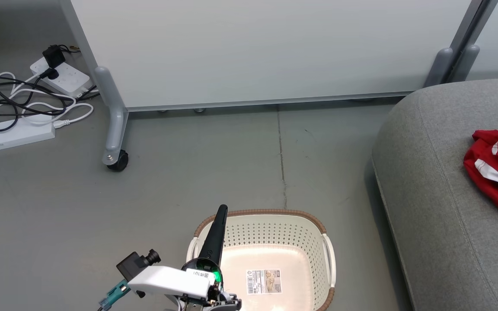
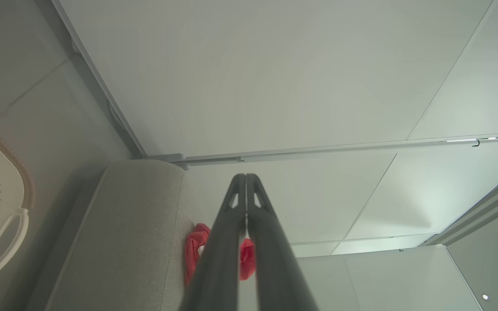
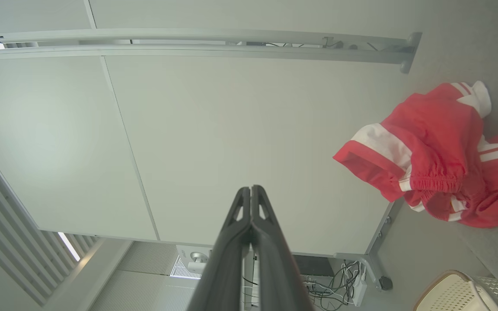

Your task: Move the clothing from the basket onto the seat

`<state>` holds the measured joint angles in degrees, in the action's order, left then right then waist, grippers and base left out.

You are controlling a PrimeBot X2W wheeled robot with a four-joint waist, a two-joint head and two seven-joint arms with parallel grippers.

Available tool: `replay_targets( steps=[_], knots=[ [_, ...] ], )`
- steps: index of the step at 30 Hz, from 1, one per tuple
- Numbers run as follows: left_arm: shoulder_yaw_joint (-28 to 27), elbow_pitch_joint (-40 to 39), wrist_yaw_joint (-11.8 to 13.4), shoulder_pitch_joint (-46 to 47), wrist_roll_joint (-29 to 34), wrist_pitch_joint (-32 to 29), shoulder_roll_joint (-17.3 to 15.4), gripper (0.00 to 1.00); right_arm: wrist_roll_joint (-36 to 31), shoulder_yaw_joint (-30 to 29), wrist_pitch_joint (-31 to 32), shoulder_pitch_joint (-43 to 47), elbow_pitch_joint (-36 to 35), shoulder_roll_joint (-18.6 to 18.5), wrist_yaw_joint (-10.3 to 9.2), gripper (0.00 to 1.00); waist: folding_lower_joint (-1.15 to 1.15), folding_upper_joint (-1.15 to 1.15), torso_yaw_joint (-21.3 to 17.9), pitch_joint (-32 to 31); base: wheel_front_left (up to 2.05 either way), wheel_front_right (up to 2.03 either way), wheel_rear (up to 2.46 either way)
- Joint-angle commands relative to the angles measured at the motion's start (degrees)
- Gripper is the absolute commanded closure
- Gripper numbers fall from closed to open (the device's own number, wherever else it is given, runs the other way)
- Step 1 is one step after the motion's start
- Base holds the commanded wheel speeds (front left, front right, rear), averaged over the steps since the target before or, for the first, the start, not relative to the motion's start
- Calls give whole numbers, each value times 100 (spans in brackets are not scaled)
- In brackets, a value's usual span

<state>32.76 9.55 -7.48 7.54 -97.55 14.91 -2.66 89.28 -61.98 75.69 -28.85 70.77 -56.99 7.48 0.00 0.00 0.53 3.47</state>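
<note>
The basket (image 1: 323,233) stands on the floor at the bottom centre; inside it I see just a paper label (image 1: 264,281). The red clothing (image 1: 497,166) with white trim lies bunched on the grey seat (image 1: 426,194) at the right. My left gripper (image 1: 222,210) is shut and holds nothing, its fingers lying over the basket's left rim. In the left wrist view that left gripper (image 2: 246,177) points past the seat (image 2: 136,224) and the clothing (image 2: 193,252). My right gripper (image 3: 251,189) is shut and empty, with the clothing (image 3: 430,160) to its right and the basket (image 3: 452,296) at the lower right.
A pale partition panel (image 1: 266,47) on a castor leg (image 1: 115,129) stands behind the basket. Power strips and tangled cables (image 1: 28,103) lie on the floor at the far left. Bare grey floor (image 1: 214,160) stretches between the panel, the basket and the seat.
</note>
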Motion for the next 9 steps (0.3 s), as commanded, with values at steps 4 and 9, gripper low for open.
replay_targets(
  steps=[4,9],
  knots=[
    [-7,0,-24,88,-47,16,-20,100,30,7,15,-39,8,-17,2,100,0,0,0,0,0,0,0],
    [-7,0,-24,88,-47,16,-20,100,31,7,15,-39,8,-18,2,100,0,0,0,0,0,0,0]
  ],
)
